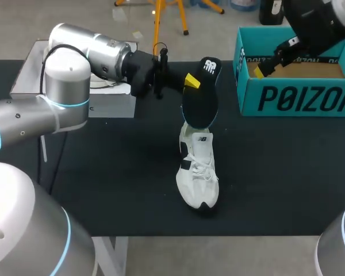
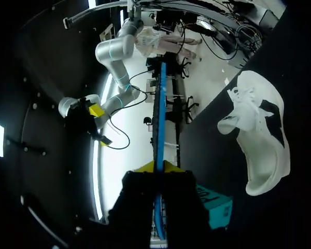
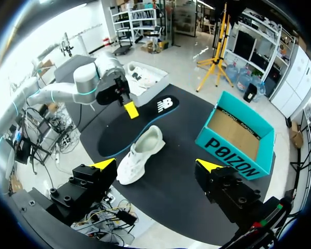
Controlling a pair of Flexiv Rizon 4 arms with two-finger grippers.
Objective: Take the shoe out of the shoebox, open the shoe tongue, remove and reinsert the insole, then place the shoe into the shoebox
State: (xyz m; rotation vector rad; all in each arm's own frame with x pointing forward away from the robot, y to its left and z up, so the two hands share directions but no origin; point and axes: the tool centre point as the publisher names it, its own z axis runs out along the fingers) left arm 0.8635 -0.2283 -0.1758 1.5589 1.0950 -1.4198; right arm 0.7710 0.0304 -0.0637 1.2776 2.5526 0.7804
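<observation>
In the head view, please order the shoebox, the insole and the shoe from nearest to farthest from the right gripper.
1. Shoebox, directly under the right gripper.
2. Insole, held up beside the box.
3. Shoe, lying past the insole, farthest.

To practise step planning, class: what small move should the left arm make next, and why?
Probably lower the black blue-edged foam insole toe-first toward the opening of the white lace-up sneaker. The left gripper is shut on the insole, which is out of the sneaker standing on the black table, so reinsertion seems next.

Insole [image 2: 159, 104] in tool [image 2: 158, 167], shoe [image 2: 259, 140] beside
</observation>
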